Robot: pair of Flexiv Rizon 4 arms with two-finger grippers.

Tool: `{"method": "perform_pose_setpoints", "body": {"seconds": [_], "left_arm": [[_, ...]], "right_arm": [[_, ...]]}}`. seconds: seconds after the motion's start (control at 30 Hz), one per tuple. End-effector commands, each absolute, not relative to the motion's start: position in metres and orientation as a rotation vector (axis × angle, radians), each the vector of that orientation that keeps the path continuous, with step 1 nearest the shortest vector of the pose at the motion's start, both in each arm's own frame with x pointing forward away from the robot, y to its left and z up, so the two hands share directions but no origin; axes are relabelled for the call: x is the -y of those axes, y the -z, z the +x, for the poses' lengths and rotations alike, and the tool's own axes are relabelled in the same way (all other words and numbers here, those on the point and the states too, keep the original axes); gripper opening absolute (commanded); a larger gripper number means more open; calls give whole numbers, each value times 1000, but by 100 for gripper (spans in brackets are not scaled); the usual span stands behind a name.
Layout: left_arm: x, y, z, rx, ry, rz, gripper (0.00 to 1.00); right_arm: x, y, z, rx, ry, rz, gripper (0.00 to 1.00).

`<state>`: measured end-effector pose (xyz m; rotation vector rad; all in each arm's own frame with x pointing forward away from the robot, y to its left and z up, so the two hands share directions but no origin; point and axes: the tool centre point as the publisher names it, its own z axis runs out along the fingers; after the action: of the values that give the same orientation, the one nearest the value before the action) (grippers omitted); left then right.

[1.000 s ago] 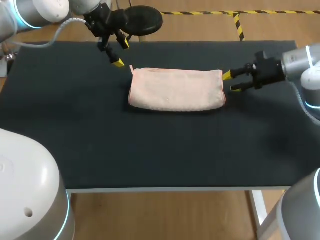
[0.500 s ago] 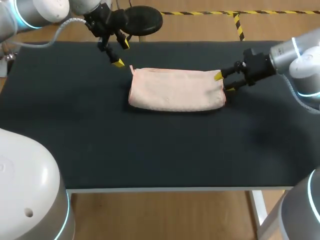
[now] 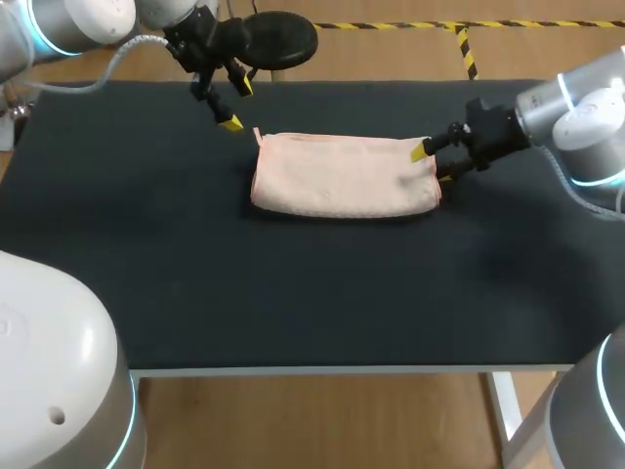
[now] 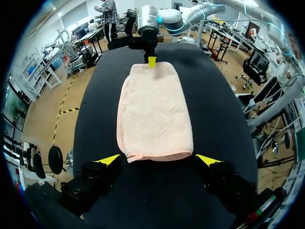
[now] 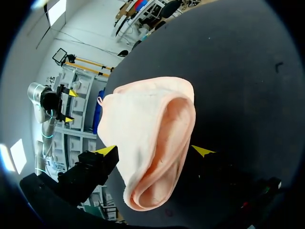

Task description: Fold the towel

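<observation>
One folded towel on table | left jaws wide, empty | right jaws wide, astride towel end

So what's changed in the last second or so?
The right gripper slid in toward the towel, and its open fingers now straddle the end nearest it. Nothing is gripped yet. The left gripper and the towel stayed put.

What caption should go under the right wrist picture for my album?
Right gripper, jaws open around the end of the folded pink towel on the black table.
</observation>
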<state>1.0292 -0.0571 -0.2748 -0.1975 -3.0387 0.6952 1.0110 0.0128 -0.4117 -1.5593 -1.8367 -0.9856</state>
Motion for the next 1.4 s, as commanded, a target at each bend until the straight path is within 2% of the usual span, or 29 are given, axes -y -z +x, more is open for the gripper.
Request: {"method": "perform_pose_setpoints", "body": {"seconds": [0.03, 0.73, 0.77, 0.8, 0.83, 0.87, 1.4], "left_arm": [[57, 276, 1030, 3038, -700, -200, 100], [57, 276, 1030, 3038, -700, -200, 100], [57, 276, 1030, 3038, -700, -200, 100], [57, 276, 1030, 3038, -700, -200, 100], [57, 276, 1030, 3038, -700, -200, 100], [57, 276, 1030, 3038, -700, -200, 100], [57, 276, 1030, 3038, -700, -200, 100]], "right_arm": [[-17, 418, 1014, 1832, 982, -1552, 100], [-41, 429, 1012, 1774, 985, -1516, 100], [-40, 430, 1012, 1771, 982, -1518, 82], [-39, 430, 1011, 1769, 978, -1525, 46], [-38, 430, 1011, 1764, 972, -1533, 27], [-37, 429, 1010, 1757, 965, -1545, 0], [-62, 361, 1015, 1774, 873, -1670, 0]]}}
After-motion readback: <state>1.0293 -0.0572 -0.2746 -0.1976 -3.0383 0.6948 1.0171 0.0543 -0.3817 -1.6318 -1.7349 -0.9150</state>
